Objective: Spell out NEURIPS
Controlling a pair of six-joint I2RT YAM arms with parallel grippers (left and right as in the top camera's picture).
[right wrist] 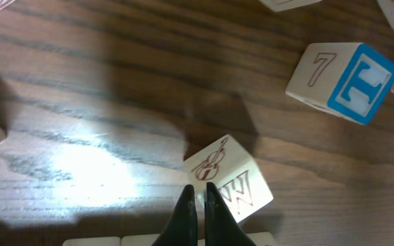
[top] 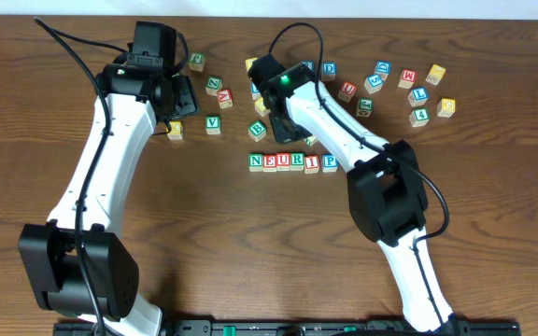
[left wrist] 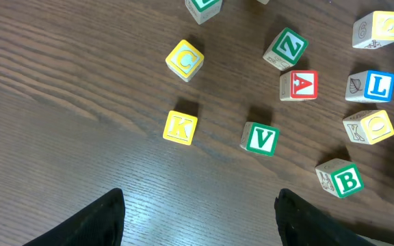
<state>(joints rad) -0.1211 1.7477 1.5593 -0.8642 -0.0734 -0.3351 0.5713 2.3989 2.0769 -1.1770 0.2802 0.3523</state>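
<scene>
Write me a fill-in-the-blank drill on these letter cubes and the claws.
1. The row of cubes reads N, E, U, R, I, ____.
2. In the left wrist view, the nearest cube to the right of the yellow K cube is the green ____ cube.
3. The blue T cube shows the numeral ____ on its side face.
4. The right claw is ____, with nothing between its tips.

Missing words: P; V; 7; shut.

A dark, grained wooden table (top: pixel 213 233) fills the view, a pale strip (top: pixel 390 6) beyond its far edge.
</scene>
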